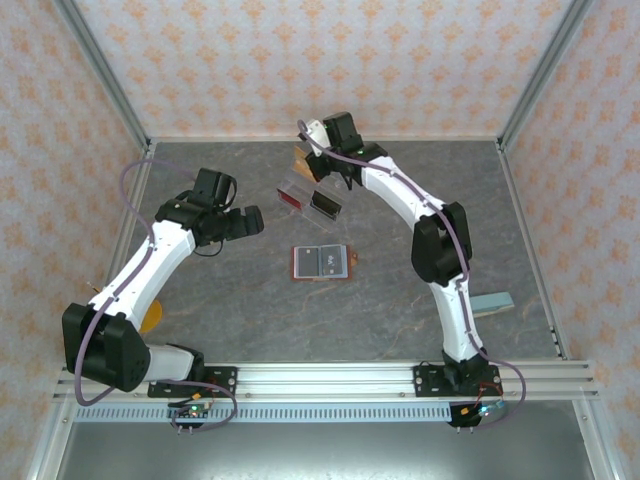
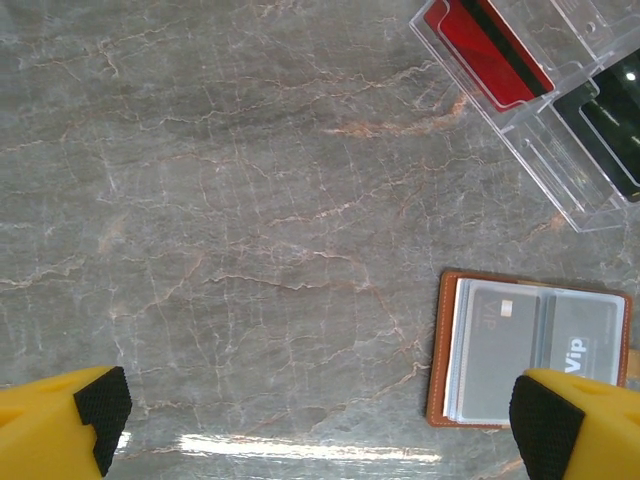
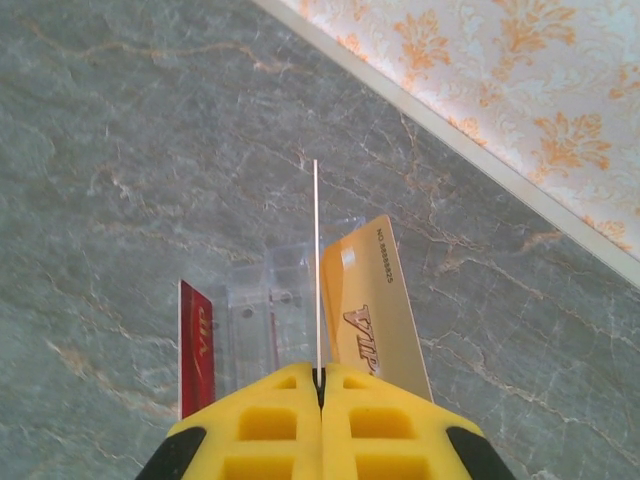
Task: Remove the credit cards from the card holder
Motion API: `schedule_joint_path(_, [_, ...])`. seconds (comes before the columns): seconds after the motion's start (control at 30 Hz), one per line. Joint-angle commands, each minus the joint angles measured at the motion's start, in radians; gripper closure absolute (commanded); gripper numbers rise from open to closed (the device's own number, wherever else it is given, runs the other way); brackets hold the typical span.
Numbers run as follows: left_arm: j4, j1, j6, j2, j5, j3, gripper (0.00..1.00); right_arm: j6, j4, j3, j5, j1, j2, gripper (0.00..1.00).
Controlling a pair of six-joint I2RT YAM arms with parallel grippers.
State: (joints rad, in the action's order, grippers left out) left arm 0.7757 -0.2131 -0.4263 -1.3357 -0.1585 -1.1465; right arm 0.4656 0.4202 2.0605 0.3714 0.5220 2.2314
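The holder (image 1: 322, 261) lies open and flat on the grey marbled surface (image 1: 220, 300), between the two arms and nearer their bases than the clear rack (image 1: 310, 200). At far left an orange disc (image 1: 152, 318) shows from under the left arm. The left claw (image 1: 250, 222) hangs over bare surface just left of the holder, jaws spread wide with nothing between them. In its wrist view the black pads (image 2: 100, 405) sit at opposite lower corners, and the right-hand one overlaps the holder's near corner. Whether it touches cannot be told. Inside the holder, clear sleeves (image 2: 500, 345) cover the panels, and a grey card (image 2: 585, 345) printed "Vip" sits under the right one. Beyond the holder, the rack stands on the surface with a red card (image 1: 293, 196) in its left compartment and a black card (image 1: 326, 206) in the next one to the right. An orange card (image 1: 303, 160) stands upright at the rack's far end. Whether it sits in a slot cannot be told. The right claw (image 1: 318, 150) is above that end of the rack. Its jaws are pressed together on a thin card (image 3: 316, 270), seen edge-on as a pale line just left of the orange card, so its face cannot be read. At far right a pale block (image 1: 490, 302) lies on the surface, well apart from the rest.
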Motion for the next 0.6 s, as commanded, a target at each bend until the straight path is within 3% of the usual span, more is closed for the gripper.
schedule_joint_path(0.0, [0.043, 0.008, 0.025, 0.0, 0.045, -0.03, 0.0, 0.099, -0.005, 0.064, 0.041, -0.014, 0.028, 1.0])
schedule_joint_path(0.27, [0.044, 0.008, 0.024, -0.018, 0.04, -0.031, 0.0, 0.119, 0.073, 0.188, 0.073, -0.031, 0.135, 1.0])
schedule_joint_path(0.57, [0.043, 0.008, 0.028, -0.012, 0.051, -0.029, 0.0, 0.133, 0.085, 0.181, 0.055, -0.031, 0.156, 1.0])
